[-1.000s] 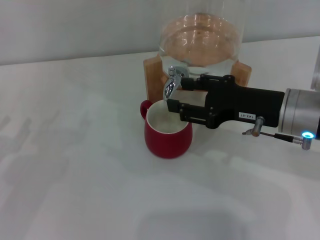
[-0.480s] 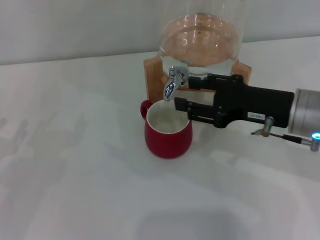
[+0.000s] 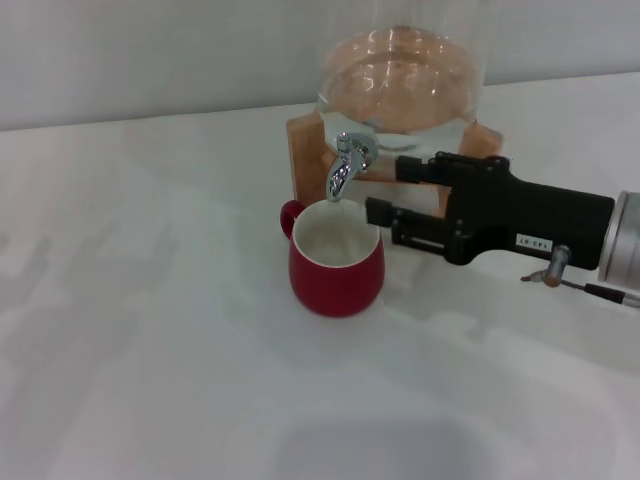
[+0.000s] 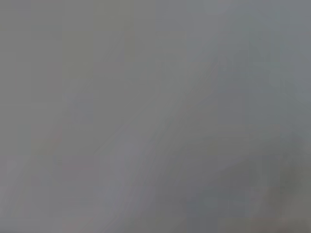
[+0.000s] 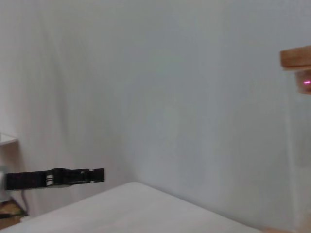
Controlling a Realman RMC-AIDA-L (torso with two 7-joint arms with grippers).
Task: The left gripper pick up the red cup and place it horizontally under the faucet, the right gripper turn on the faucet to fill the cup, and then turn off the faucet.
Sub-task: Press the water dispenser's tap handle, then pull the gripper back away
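**Cup filling under the tap, right gripper standing off**

The red cup (image 3: 336, 258) sits upright on the white table (image 3: 150, 330), right beneath the faucet (image 3: 345, 165). The right gripper (image 3: 383, 192) hangs just right of the spout, fingers parted, gripping nothing. I reckon water is running; next it must reach left and shut the lever. Left gripper is in sight only from the right wrist

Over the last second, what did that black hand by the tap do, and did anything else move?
The right hand drew back from the faucet, sliding away toward the robot's right; a second ago its fingers were at the tap, now they sit apart from it. The red cup stayed upright under the spout, and the glass dispenser on its wooden stand did not move. The left hand is in view only from the right wrist.
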